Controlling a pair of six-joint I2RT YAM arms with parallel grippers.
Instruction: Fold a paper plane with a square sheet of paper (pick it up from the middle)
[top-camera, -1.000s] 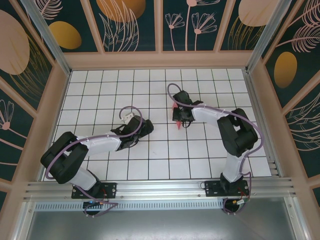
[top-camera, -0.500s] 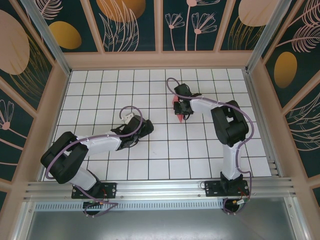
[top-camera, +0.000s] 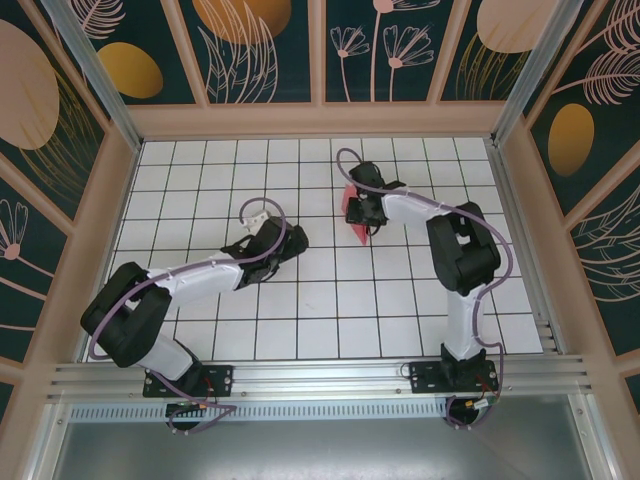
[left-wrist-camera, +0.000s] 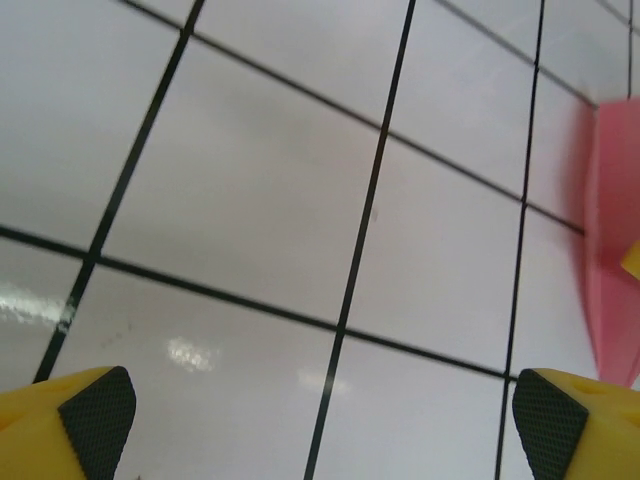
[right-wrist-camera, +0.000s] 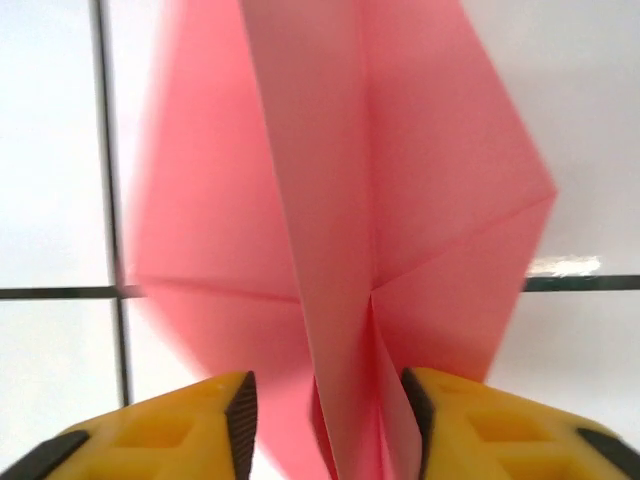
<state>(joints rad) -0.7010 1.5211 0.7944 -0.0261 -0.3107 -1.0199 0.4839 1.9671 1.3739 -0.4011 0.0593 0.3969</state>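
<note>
The square sheet of paper is folded into a salmon-pink paper plane (top-camera: 350, 207), which lies on the white grid table right of centre. In the right wrist view the paper plane (right-wrist-camera: 340, 190) spreads its wings flat, and its folded middle ridge rises between the pads. My right gripper (right-wrist-camera: 325, 410) is open around that ridge, with a gap on the left side. My left gripper (top-camera: 290, 243) is low over bare tiles, left of the plane. Its jaws are wide open with nothing between them (left-wrist-camera: 320, 420). The plane's edge (left-wrist-camera: 612, 250) shows at the right border.
The white table with black grid lines (top-camera: 300, 300) is walled by a wooden frame (top-camera: 320, 120) with patterned panels. An aluminium rail (top-camera: 320, 380) runs along the near edge by the arm bases. Purple cables loop over both arms.
The right gripper's jaws have parted from shut on the plane's ridge, and it carried the plane a little farther up the table. The left gripper has crept slightly up as well.
</note>
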